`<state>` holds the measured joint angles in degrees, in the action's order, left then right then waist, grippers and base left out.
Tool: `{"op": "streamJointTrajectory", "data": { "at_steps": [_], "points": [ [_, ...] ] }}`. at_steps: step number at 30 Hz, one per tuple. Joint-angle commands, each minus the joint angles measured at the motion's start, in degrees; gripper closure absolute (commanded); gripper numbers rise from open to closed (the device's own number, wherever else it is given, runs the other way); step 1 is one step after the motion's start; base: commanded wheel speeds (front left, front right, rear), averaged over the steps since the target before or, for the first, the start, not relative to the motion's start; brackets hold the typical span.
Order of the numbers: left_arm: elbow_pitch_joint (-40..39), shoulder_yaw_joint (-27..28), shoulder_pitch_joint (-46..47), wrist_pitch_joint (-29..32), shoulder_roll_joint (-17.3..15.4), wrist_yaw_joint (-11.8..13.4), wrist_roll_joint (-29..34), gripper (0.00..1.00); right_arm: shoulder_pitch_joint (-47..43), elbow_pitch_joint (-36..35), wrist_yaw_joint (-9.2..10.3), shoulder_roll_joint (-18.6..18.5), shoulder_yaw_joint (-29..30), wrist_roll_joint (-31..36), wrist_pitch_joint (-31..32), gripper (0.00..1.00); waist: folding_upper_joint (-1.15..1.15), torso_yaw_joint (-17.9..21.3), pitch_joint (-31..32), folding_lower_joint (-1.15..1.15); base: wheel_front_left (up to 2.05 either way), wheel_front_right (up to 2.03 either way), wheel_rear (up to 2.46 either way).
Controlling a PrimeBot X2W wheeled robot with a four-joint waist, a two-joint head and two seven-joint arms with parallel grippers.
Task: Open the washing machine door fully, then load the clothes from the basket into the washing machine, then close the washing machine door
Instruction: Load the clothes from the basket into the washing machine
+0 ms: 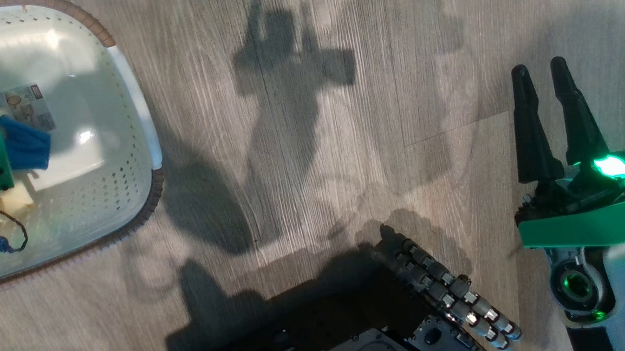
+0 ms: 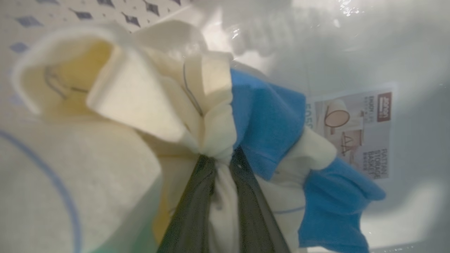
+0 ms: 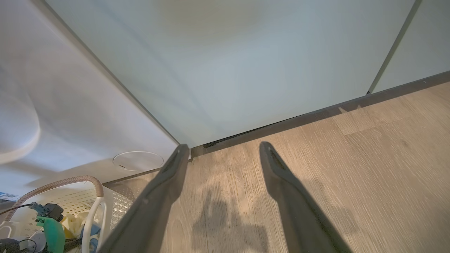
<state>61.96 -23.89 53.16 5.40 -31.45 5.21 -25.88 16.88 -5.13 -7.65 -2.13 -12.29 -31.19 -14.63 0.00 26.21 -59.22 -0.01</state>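
The cream basket (image 1: 141, 126) stands on the floor at the head view's upper left, its label (image 2: 355, 130) showing on the bottom. Inside lie the clothes (image 2: 133, 102), pale yellow folds with bright blue pieces (image 2: 267, 119). My left gripper (image 2: 219, 158) reaches into the basket, its dark fingers pinched shut on a bunch of pale cloth. My right gripper (image 1: 539, 69) hovers open and empty over bare floor, far right of the basket. The washing machine (image 3: 70, 116) shows its white front and round flap (image 3: 138, 161) just behind the basket (image 3: 95, 186). The washing machine door is partly in view.
Pale green cabinet doors (image 3: 246, 70) run along the wall right of the washer. My dark wheeled base (image 1: 407, 311) sits at the head view's bottom edge. Wood floor (image 1: 317, 170) stretches between the basket and my right arm.
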Motion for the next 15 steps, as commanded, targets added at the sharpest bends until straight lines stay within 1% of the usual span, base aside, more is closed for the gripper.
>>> {"op": "streamJointTrajectory", "data": {
  "at_steps": [1, 6, 11, 15],
  "points": [
    [-0.1, 1.65, -1.28, 0.67, -1.27, 0.09, -0.58, 1.0, -1.76, -1.51, 0.16, -0.75, -0.6, -0.17, -0.37, 0.0, 0.0, -0.02, 0.05, 0.01, 0.0, 0.0, 0.0],
    [-0.92, 1.31, -1.77, 0.56, -0.74, 0.41, -0.82, 1.0, -1.37, -1.03, 0.16, -0.75, -0.66, 0.14, -0.37, 0.0, 0.0, -0.05, 0.41, 0.01, 0.0, 0.0, 0.0],
    [-3.17, 0.68, -2.73, -1.21, -0.48, 0.48, -0.6, 1.0, -0.55, -0.46, 0.16, -0.75, -0.8, 0.37, -0.37, 0.0, 0.0, -0.08, 1.18, 0.01, 0.0, 0.0, 0.0],
    [-4.99, 0.1, -3.57, -2.18, 0.49, 0.72, -0.45, 1.0, -0.39, -0.16, 0.16, -0.75, -0.23, 1.06, -0.37, 0.0, 0.0, -1.04, 2.18, 0.01, 0.0, 0.0, 0.0]
  ]
}}
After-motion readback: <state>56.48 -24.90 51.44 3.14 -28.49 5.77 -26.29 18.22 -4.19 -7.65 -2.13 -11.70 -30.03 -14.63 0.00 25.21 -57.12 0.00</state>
